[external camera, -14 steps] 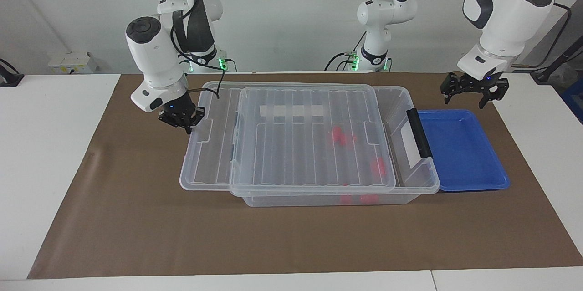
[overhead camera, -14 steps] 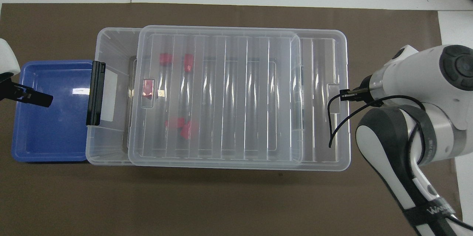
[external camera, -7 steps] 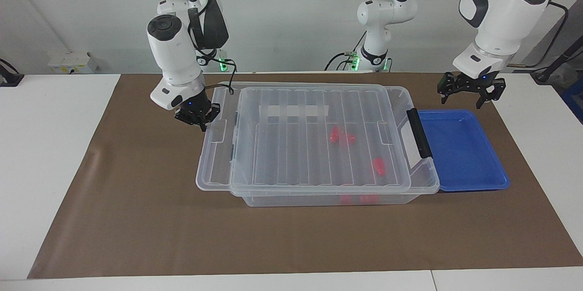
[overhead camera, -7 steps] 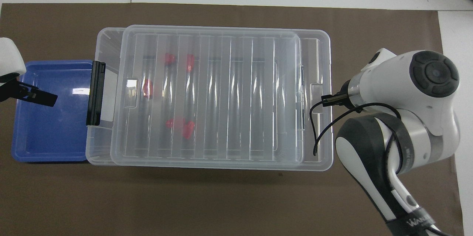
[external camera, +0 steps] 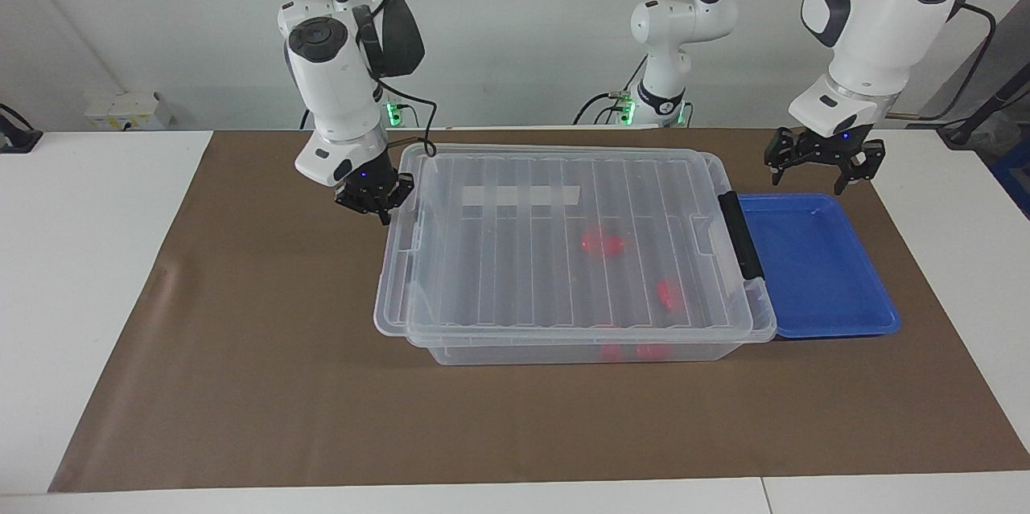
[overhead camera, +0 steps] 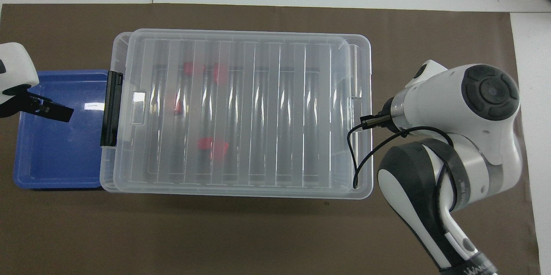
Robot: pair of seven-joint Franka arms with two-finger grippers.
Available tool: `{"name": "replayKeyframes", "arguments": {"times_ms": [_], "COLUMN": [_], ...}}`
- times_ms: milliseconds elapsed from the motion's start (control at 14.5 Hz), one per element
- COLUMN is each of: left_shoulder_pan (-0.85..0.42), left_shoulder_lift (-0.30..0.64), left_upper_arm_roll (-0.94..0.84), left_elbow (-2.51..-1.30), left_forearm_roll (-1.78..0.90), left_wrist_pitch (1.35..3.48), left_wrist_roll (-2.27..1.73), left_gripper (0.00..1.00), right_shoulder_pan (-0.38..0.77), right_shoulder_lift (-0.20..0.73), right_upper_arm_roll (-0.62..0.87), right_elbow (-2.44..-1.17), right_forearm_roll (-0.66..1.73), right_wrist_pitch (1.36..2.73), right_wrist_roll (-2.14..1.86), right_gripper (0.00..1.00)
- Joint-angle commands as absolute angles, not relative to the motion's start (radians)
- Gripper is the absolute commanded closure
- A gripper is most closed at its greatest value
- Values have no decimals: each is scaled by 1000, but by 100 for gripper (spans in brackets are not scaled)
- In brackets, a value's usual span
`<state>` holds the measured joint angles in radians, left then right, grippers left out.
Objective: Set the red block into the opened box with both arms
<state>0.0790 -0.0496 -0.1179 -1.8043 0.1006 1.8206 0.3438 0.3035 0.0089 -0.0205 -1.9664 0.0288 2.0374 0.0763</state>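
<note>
- Facing the robots: the right gripper (external camera: pixel 375 203), fingers closed on the rim, sits at the end edge of the ribbed clear lid (external camera: pixel 563 244) at the right arm's end of the bench (external camera: pixel 241 385); its white wrist leans in steeply from above.
- From overhead that gripper's dark tips poke out from under its own wrist; the bulky right arm (overhead camera: pixel 456 137) and a looping black cable show beside the lid (overhead camera: pixel 241 111).
- The left gripper (external camera: pixel 821 164) hangs with fingers spread wide and nothing in them, over the blue tray (external camera: pixel 813 273). Overhead, only its dark tip (overhead camera: pixel 47 111) pokes in above the tray (overhead camera: pixel 56 154).
- The lid lies over nearly the whole storage bin (external camera: pixel 579 351), overhanging a little toward the right arm's end. The black latch bar (external camera: pixel 740 235) stands at the tray end.
- Red blocks lie inside the bin, blurred through the lid: a pair near the middle (external camera: pixel 602 244), one farther from the robots (external camera: pixel 668 295), two at the wall farthest from the robots (external camera: pixel 632 351).
- Overhead, the ribs smear the blocks into red patches (overhead camera: pixel 213 148).
</note>
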Motion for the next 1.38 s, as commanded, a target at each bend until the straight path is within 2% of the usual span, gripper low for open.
{"name": "replayKeyframes", "arguments": {"times_ms": [0, 276, 828, 1103, 1172, 1241, 1310], "left_shoulder_pan": [45, -121, -137, -137, -133, -130, -127], "left_shoulder_lift": [-71, -55, -71, -80, -81, -90, -98], "left_upper_arm_roll": [-94, 40, 15, 23, 17, 12, 18], "left_elbow": [-1830, -1821, -1819, -1790, -1781, -1781, -1779], "left_forearm_roll": [91, 91, 35, 34, 34, 34, 34], "left_wrist_pitch": [1850, 1841, 1836, 1766, 1750, 1740, 1711], "left_wrist_roll": [325, 227, 101, 101, 101, 101, 104], "left_gripper": [0, 0, 0, 0, 0, 0, 0], "right_shoulder_pan": [324, 336, 316, 221, 192, 163, 129], "right_shoulder_lift": [-17, -18, -29, -67, -72, -72, -72], "right_upper_arm_roll": [-15, -15, -23, -26, -26, -28, -28], "right_elbow": [-1990, -1990, -1980, -1976, -1974, -1968, -1953], "right_forearm_roll": [55, 55, 57, 57, 57, 57, 57], "right_wrist_pitch": [2026, 2026, 1988, 1968, 1964, 1963, 1963], "right_wrist_roll": [67, 69, 54, 55, 58, 66, 66], "right_gripper": [100, 100, 100, 100, 69, 27, 0]}}
